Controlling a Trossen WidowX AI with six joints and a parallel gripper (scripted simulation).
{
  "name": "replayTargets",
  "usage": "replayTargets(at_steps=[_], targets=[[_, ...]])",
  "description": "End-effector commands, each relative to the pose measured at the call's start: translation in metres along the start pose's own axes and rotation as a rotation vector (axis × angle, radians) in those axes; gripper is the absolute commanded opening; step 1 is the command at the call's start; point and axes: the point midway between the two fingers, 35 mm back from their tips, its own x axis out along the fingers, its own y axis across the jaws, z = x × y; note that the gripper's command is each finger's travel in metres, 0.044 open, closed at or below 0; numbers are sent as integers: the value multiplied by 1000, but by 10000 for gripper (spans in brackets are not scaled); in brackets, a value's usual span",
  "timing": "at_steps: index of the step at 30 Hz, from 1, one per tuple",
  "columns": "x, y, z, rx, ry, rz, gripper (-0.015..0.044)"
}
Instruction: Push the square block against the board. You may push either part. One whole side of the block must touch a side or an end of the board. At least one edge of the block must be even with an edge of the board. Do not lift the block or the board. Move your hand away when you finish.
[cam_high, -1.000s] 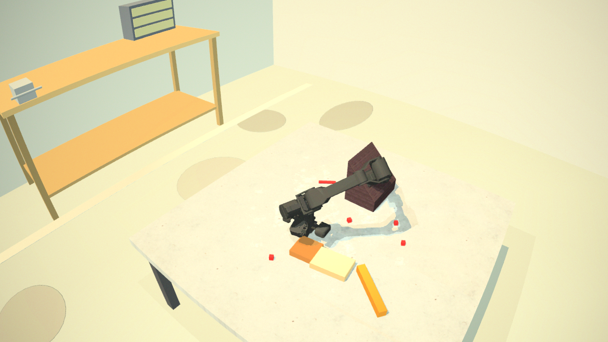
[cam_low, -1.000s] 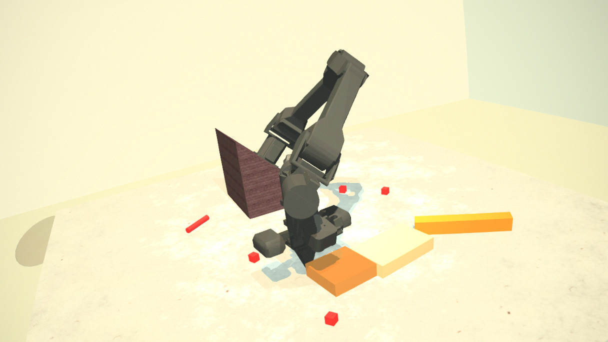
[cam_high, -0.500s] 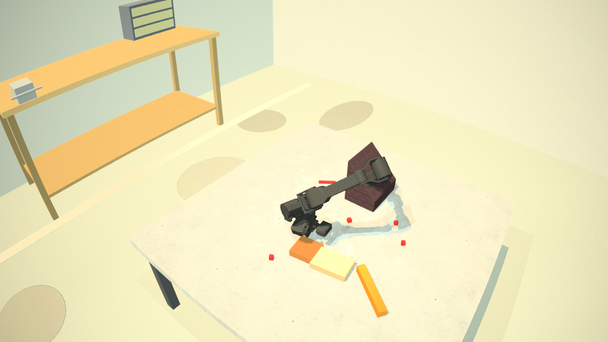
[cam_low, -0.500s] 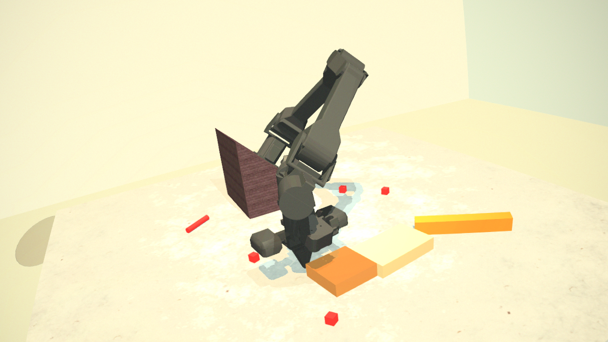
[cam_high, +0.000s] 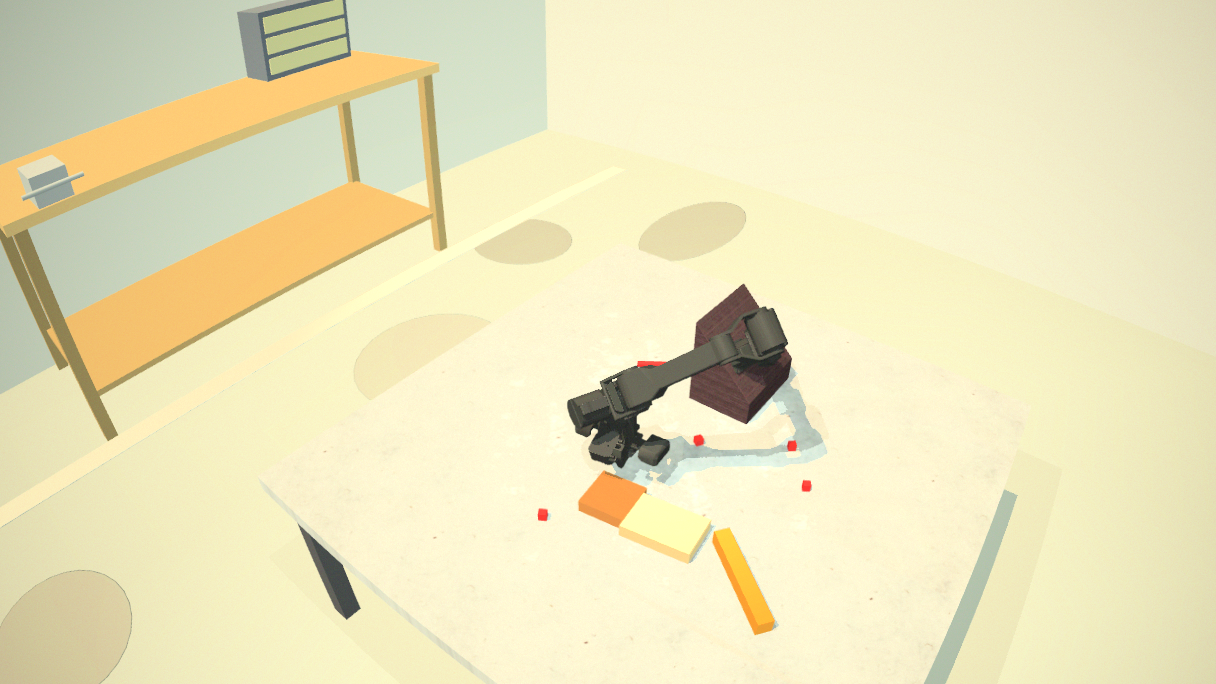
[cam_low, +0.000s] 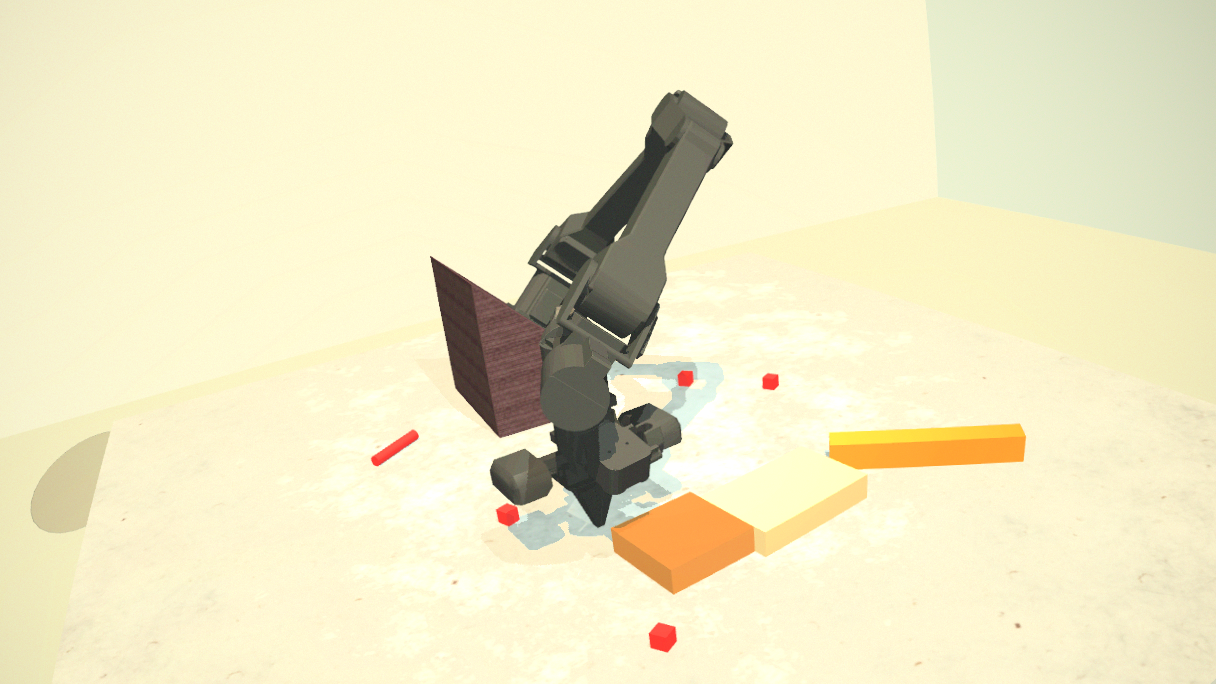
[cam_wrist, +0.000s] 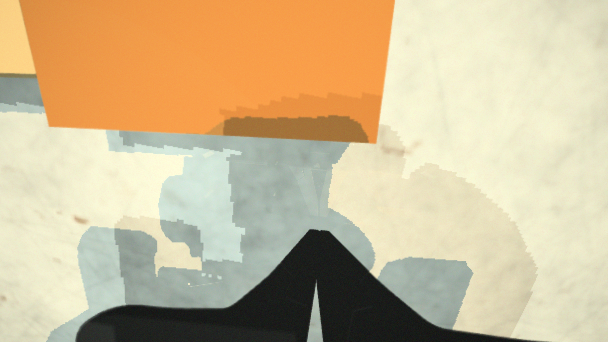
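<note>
Though near block (cam_high: 611, 495) (cam_low: 682, 529) (cam_wrist: 210, 65), claw (cam_high: 622, 464) (cam_low: 600, 522) (cam_wrist: 317, 239) closed.

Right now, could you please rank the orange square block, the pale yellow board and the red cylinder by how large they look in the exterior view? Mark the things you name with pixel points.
1. Pale yellow board (cam_high: 664, 524) (cam_low: 790, 491) (cam_wrist: 15, 37)
2. Orange square block (cam_high: 610, 497) (cam_low: 682, 529) (cam_wrist: 210, 60)
3. Red cylinder (cam_high: 651, 364) (cam_low: 395, 447)
</note>
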Motion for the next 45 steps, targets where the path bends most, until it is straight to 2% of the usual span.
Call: replayTargets(at_steps=[1,4,8,14,19,25,28,30,45], targets=[[-1,0,-7,-6,-3,-5,0],[-3,0,-5,0,0,0,0],[-53,0,-5,-6,-3,-7,0],[-57,0,-5,-7,-3,-7,0],[-56,34,16,-37,-4,-6,0],[-53,36,18,-39,-3,-5,0],[-13,36,18,-37,-3,-4,0],[-1,37,17,-39,-4,-3,0],[-1,37,23,-39,-4,-3,0]])
